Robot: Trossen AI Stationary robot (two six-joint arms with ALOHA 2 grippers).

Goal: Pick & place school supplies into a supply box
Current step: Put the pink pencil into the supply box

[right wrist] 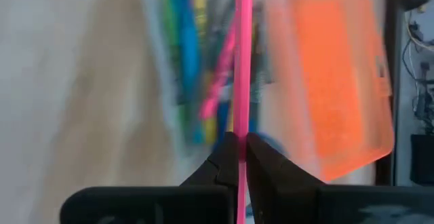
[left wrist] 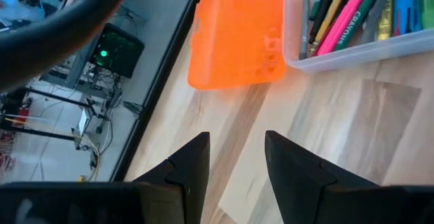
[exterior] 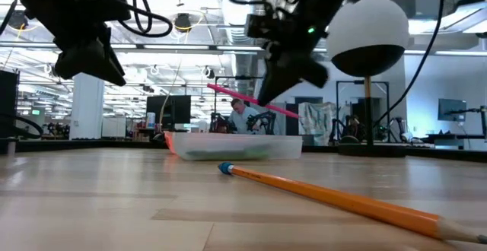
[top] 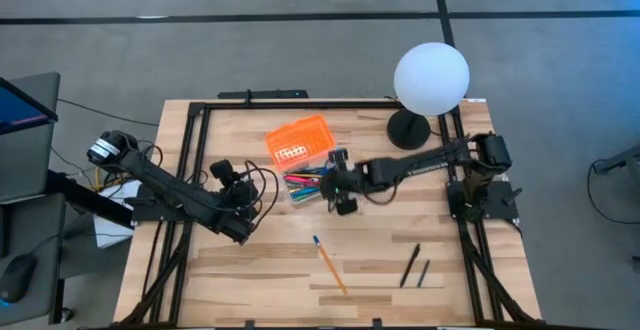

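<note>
Wooden table point(top: 250, 270), right hand point(right wrist: 239, 157) pinching pink pen point(right wrist: 243, 61), visible low and wrist views

From my station, the right wrist view was smeared: the clear plastic supply box point(right wrist: 203, 75) and its bright orange ribbed lid point(right wrist: 336, 81) were blurs, the pens inside mere coloured streaks. The thin pink pen point(right wrist: 242, 61) ran off that picture's top. In the low view, the long orange pencil point(exterior: 335, 198) was cut off at the edge.

Even bright overhead lighting; right wrist view motion-blurred; low view foreground pencil point(exterior: 342, 198) soft.
</note>
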